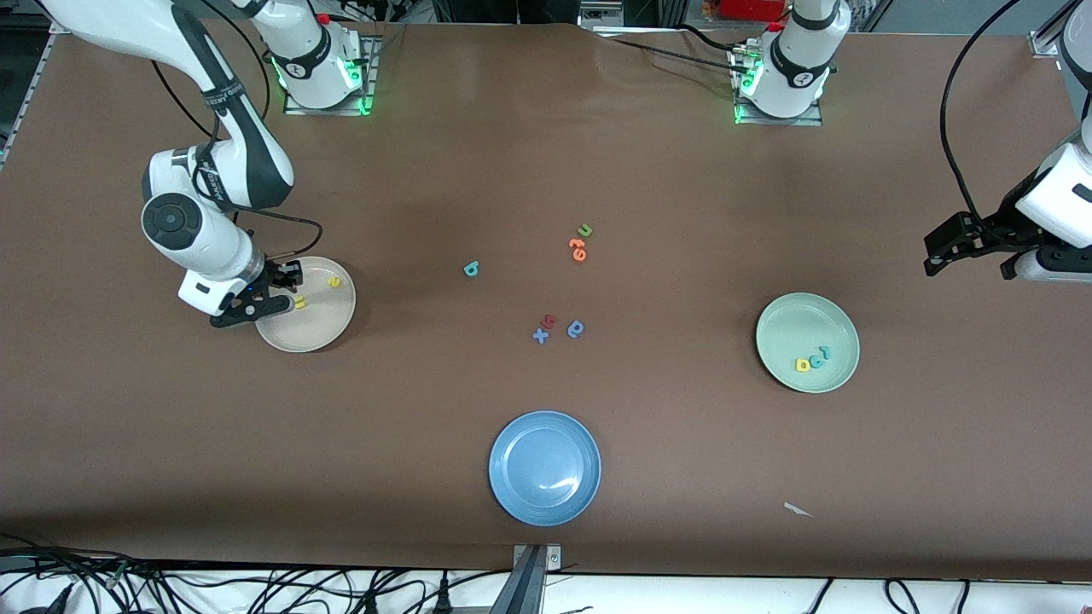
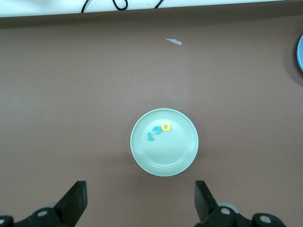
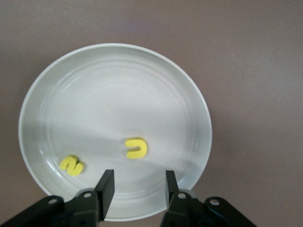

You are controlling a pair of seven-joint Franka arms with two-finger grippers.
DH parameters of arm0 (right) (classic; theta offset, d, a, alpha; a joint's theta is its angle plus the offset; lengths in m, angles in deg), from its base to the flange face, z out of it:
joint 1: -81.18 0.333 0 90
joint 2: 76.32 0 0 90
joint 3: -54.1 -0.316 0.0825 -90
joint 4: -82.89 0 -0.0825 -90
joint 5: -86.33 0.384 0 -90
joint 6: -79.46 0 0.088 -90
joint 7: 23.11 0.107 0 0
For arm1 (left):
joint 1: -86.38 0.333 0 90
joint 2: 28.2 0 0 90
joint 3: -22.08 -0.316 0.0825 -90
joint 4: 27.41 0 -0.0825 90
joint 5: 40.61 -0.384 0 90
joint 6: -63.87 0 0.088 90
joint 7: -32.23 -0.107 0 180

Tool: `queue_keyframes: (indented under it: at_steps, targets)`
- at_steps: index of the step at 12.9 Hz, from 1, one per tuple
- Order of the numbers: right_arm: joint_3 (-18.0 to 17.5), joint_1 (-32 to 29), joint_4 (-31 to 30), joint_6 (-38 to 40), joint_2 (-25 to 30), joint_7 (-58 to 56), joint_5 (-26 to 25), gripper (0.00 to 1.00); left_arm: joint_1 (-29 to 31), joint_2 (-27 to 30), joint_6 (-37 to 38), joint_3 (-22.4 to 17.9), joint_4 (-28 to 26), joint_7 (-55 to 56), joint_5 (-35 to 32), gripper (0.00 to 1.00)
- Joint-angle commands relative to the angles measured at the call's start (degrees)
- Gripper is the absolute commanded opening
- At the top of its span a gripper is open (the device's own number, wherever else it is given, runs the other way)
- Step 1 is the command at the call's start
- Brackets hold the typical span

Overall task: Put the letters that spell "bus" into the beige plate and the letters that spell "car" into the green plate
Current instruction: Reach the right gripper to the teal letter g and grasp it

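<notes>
The beige plate (image 1: 317,341) (image 3: 113,94) lies toward the right arm's end of the table. In it lie the yellow "u" (image 1: 299,302) (image 3: 137,147) and the yellow "s" (image 1: 334,282) (image 3: 72,165). My right gripper (image 1: 286,288) (image 3: 138,182) hangs low over that plate, open, holding nothing, the "u" just off its fingertips. The teal "b" (image 1: 472,269) lies on the bare table near the middle. The green plate (image 1: 806,324) (image 2: 165,153) holds the yellow "a" (image 1: 803,365) (image 2: 165,126), teal "c" (image 1: 816,361) (image 2: 156,130) and teal "r" (image 1: 825,351) (image 2: 150,137). My left gripper (image 1: 968,256) (image 2: 139,198) waits wide open above the table beside the green plate.
A blue plate (image 1: 544,467) (image 2: 300,49) sits nearest the front camera. Mid-table lie a green "u" (image 1: 584,230), orange letters (image 1: 578,249), a red letter (image 1: 550,321), a blue "x" (image 1: 540,335) and a blue round letter (image 1: 576,328). A white scrap (image 1: 798,509) (image 2: 173,41) lies near the front edge.
</notes>
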Motion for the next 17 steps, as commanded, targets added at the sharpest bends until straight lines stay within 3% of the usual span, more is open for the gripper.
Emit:
queue_keyframes:
  at_steps: [1, 5, 6, 12, 17]
  targets:
    - [-1.32, -0.03, 0.84, 0.75, -0.63, 0.34, 4.93, 0.69, 0.46, -0.66, 1.28, 0.25, 1.75, -0.67, -1.42, 1.00]
    - [-7.99, 0.84, 1.80, 0.66, -1.94, 13.76, 5.48, 0.76, 0.02, -0.66, 1.28, 0.25, 1.83, -0.67, -1.25, 1.00]
    - [-8.44, 2.67, 2.25, 0.31, -2.56, 16.93, 5.48, 0.83, 0.02, -0.66, 1.28, 0.25, 1.75, -0.67, -1.25, 1.00]
    - [-8.10, 16.99, 6.29, -3.63, -8.09, 36.97, 4.69, 0.86, -0.06, -0.84, 1.28, 0.34, 1.75, -0.67, -1.25, 1.00]
    - [-7.66, 22.10, 8.48, -7.95, -13.10, 48.83, -0.40, 0.86, -0.06, -0.84, 1.28, 0.34, 1.75, -0.67, -1.25, 1.00]
